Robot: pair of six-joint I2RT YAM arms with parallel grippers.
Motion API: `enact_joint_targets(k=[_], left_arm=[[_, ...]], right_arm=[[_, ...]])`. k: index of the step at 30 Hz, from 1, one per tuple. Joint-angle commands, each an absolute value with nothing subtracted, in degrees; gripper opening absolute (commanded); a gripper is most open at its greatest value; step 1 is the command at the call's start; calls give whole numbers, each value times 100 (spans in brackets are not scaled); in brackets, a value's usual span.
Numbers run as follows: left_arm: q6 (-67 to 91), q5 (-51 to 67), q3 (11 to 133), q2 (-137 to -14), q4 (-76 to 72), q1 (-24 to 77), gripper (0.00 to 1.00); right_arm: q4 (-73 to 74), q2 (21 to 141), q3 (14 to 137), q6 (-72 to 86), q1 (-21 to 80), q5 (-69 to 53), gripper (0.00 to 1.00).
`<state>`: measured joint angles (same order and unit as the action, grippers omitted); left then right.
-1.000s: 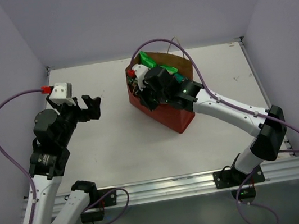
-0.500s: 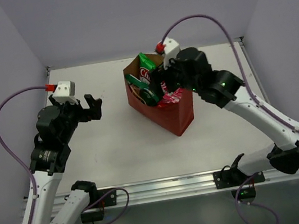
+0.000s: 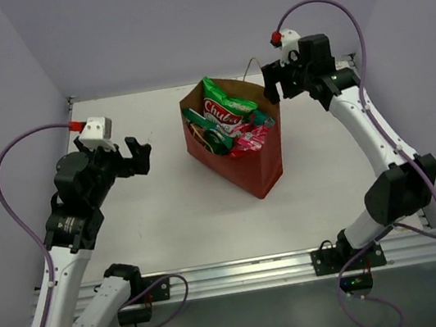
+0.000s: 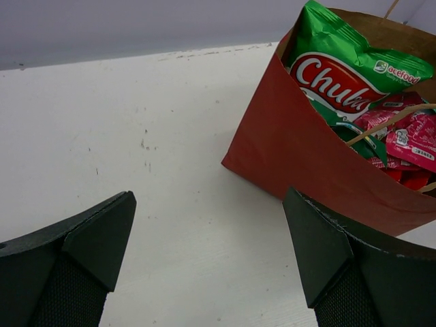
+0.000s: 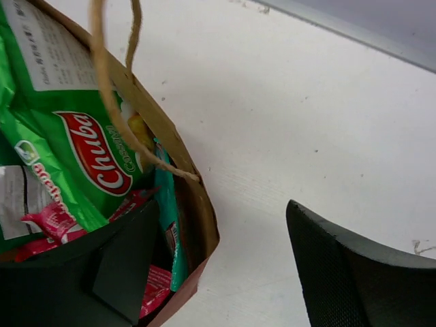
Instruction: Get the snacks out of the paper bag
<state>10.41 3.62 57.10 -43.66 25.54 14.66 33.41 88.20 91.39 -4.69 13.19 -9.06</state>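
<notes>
Right gripper (image 3: 272, 88) up out of paper bag (image 3: 244, 168), jaws apart, empty; left gripper (image 3: 135, 156) spread wide; chip bag (image 3: 223, 109) inside.

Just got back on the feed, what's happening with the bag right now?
No snack is out yet. The paper bag stands open mid-table, the green chip bag poking out of the top and pink sachets beside it. Both grippers are open and empty: the right gripper hangs by the bag's far right corner, the left gripper off to its left.

paper bag (image 3: 244, 168): red-brown, upright, open | snacks (image 3: 253, 135): inside | green chip bag (image 3: 225, 111): sticking out top
</notes>
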Motion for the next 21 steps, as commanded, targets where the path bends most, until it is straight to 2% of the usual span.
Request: enact_joint_targets(k=[1,8,12,15,16,20,21], left_arm=[[1037,483,5924,-4412,2496,1477,100],[1028,668,5950,-4561,2470,1477,100],[1063,869,6047,-4684,2470,1477,100],[1125,940,6205,-4798,2479,1477,100],[1186,975,6318,-4834,2479,1477,100],[1441,1282,6599,-5132,2435,1511,100],[1528,1431,6653,-5202,2408,1529,100]], right_arm=[[3217,9008,9387,-747,1195,-1634,77],[3138,9474,9308,-835,1160,-2117,67],[3050,9554,9159,-835,1169,-2232,55],[3050,9528,9106,-835,1169,-2267,41],[3111,9510,9105,-844,1169,-2276,28],[3252,9221,9044,-826,1169,-2206,3],[3252,9002,8940,-826,1178,-2163,0]])
